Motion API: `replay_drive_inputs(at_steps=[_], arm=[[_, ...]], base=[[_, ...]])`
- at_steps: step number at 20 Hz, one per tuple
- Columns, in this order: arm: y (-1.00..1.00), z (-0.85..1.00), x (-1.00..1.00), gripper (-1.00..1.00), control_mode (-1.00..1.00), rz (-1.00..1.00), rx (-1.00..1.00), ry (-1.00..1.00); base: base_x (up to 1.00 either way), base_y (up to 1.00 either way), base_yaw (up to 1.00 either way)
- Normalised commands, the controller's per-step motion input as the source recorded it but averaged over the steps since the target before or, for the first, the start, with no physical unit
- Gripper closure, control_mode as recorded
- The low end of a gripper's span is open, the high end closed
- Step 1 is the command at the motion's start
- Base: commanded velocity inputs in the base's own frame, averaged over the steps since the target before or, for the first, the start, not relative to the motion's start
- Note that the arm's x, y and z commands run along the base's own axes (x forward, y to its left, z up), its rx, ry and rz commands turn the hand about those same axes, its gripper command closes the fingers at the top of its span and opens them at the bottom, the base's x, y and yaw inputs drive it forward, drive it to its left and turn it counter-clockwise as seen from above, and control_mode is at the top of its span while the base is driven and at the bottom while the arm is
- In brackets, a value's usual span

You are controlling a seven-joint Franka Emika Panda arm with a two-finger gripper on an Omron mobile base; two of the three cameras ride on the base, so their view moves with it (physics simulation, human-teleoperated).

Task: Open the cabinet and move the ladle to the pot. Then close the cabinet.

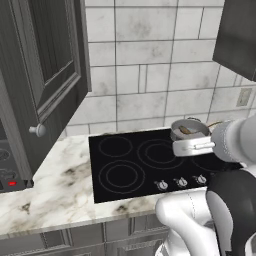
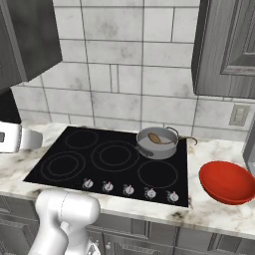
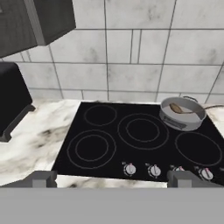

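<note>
Fingertips of the gripper (image 3: 111, 178) rise at the bottom of the hand view, set wide apart with nothing between them; they hang over the front edge of the black stove (image 3: 105, 144).

Ladle (image 3: 183, 109) already lies in the pot (image 3: 182, 114), on the stove's back right burner. Its brown wooden end rests inside against the left wall; the thin dark stem runs out over the right rim toward the marble counter (image 2: 209, 149). Long axis is roughly level, left to right along the wall, tilted slightly up at the rim.

Handling, as a judgement: ladle looks light and stiff, smooth wood, easy to nudge; best taken mid-handle if it needs shifting. Pot is rigid metal, likely slippery; its small loop handle sits at the back rim.

Cabinet (image 1: 42, 75) hangs up and left of the stove, with one door swung out toward the room. Its round silver knob (image 1: 37, 131) sits low on the door's free edge. Door looks stiff and hinged; the knob or the outer edge is the place to push. Closing appears to be what remains.

Red bowl (image 2: 227, 182) sits on the counter right of the stove.
</note>
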Motion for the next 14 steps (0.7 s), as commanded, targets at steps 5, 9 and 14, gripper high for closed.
replay_drive_inputs(at_steps=[5,9,14], arm=[[0.0,0.0,-0.13,-1.0,1.0,0.0,0.0,0.0],[0.0,0.0,0.0,-1.0,1.0,0.0,0.0,0.0],[0.0,0.0,0.0,-1.0,1.0,0.0,0.0,0.0]], base=[[-0.18,0.01,0.0],[-0.28,0.06,0.0],[-0.19,0.24,0.0]])
